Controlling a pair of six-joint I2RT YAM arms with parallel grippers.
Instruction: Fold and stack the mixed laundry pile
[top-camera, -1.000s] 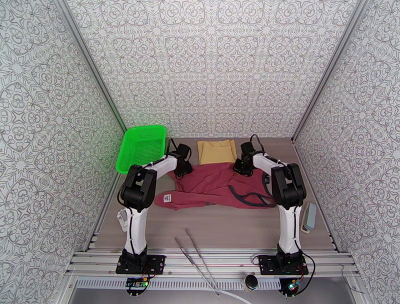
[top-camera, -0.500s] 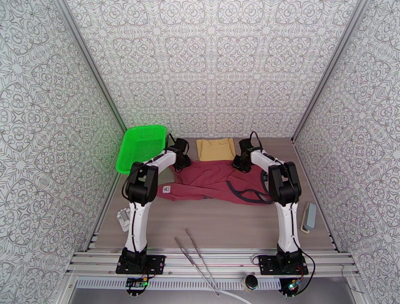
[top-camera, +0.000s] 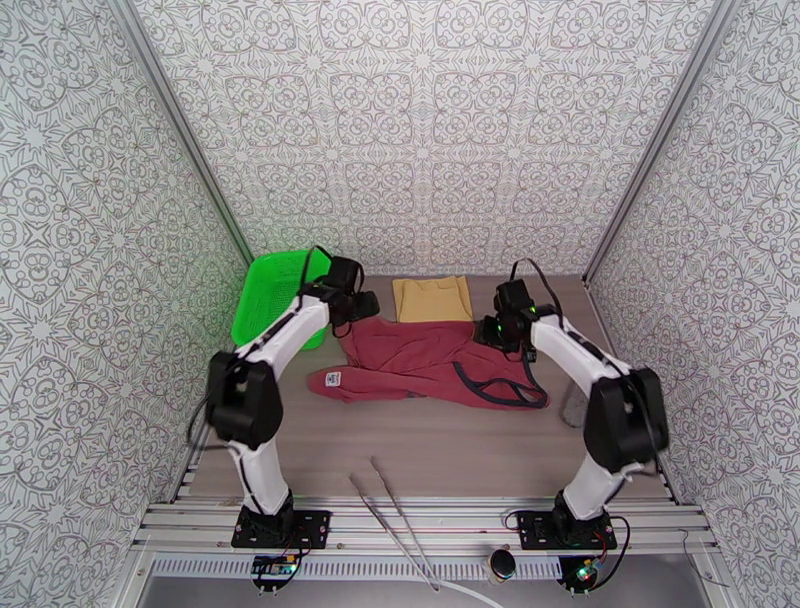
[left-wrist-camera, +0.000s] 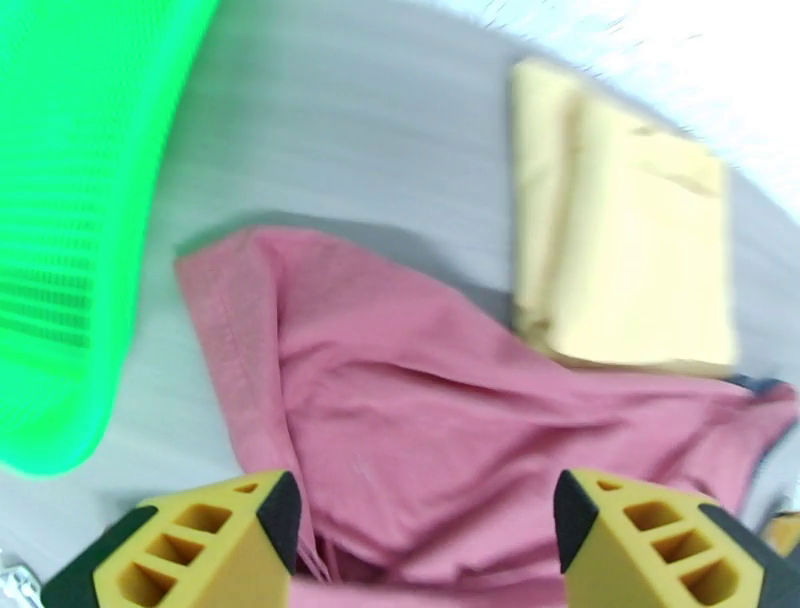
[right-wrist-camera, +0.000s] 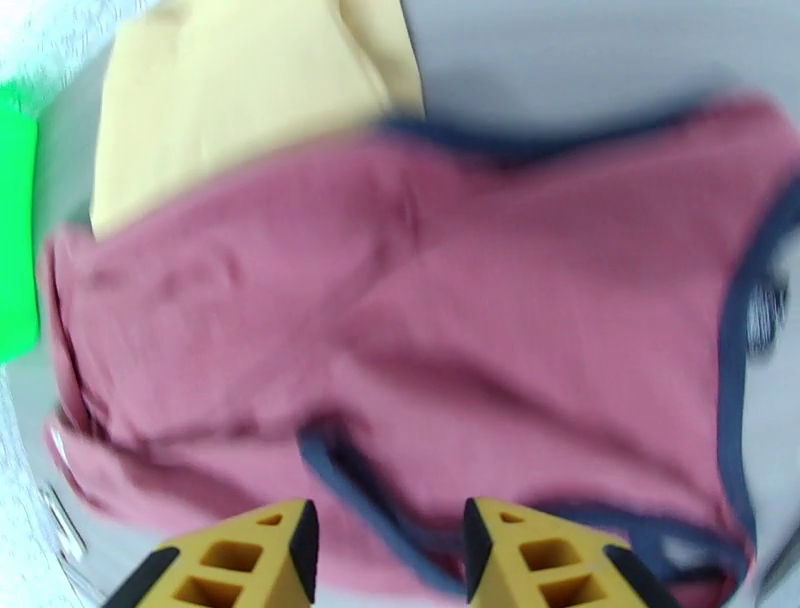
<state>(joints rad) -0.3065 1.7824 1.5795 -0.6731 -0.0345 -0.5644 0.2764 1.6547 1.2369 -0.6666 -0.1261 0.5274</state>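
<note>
Below left gripper (left-wrist-camera: 425, 505) and right gripper (right-wrist-camera: 388, 525), both gaping and empty, maroon tank top (top-camera: 420, 360) lies crumpled mid-fold; tan cloth (top-camera: 432, 299) folded just beyond, likely stack base.

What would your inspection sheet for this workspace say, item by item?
Surface: grey table, no spills seen.
Job's things: maroon tank top lying rumpled; folded tan cloth just beyond it.
Clutter: green basket at far left; metal tongs at near edge.
Grippers: left pincer and right pincer both open above the tank top, holding nothing.
Cables: black cables looped over each wrist.
Surroundings: patterned walls on three sides.
</note>
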